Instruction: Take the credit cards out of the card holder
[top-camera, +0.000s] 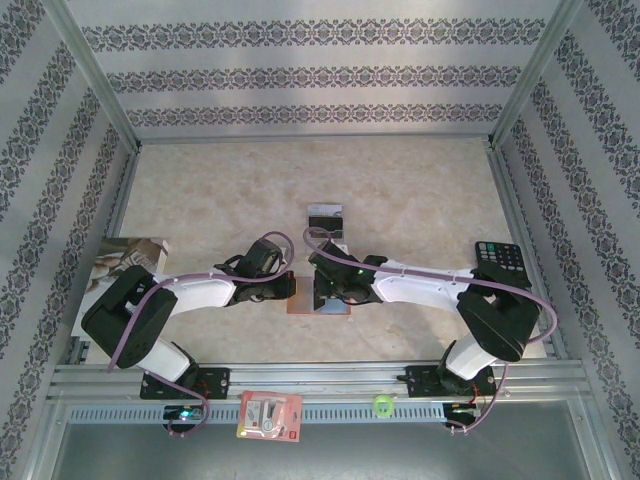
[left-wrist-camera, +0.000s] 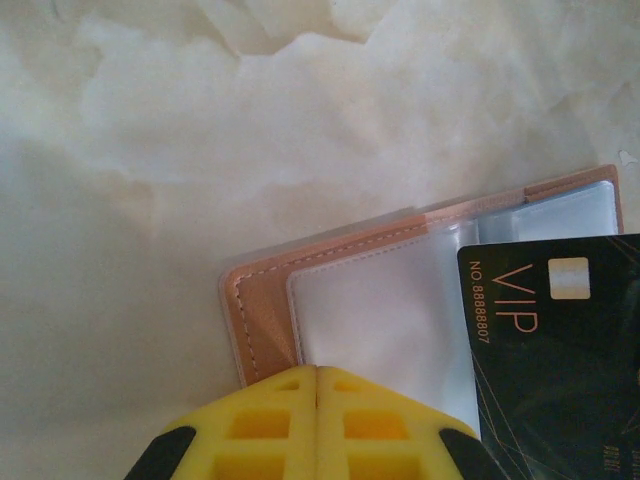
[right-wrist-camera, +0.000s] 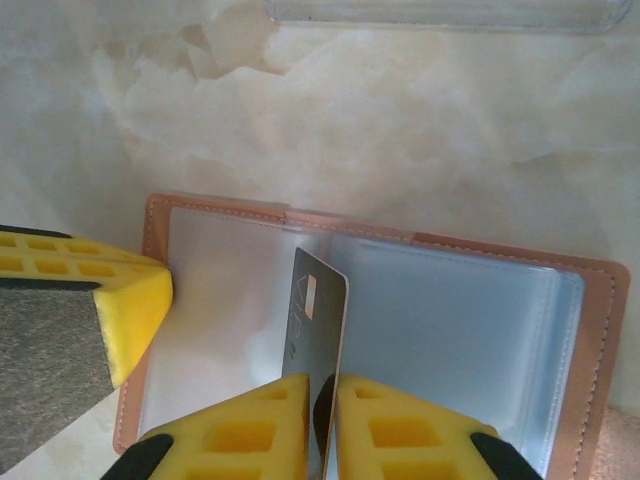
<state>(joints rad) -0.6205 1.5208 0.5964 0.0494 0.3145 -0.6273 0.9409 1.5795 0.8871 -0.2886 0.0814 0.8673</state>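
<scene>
Top view: a loose card (top-camera: 325, 215) is lying beyond the open card holder (top-camera: 300, 300). Left wrist: left gripper (left-wrist-camera: 316, 385), jaws together, is pinning its cover, likely anchoring it. Right wrist: right gripper (right-wrist-camera: 322, 395) is clamping the VIP card (right-wrist-camera: 316, 315) edge-up above it.

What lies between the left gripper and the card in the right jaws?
The holder's clear pocket, seen in the right wrist view.

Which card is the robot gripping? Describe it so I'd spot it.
On the table, near edge: the open brown holder. Above its fold a card stands on edge in the right gripper. It's black with VIP lettering and isn't the card lying flat farther back.
</scene>
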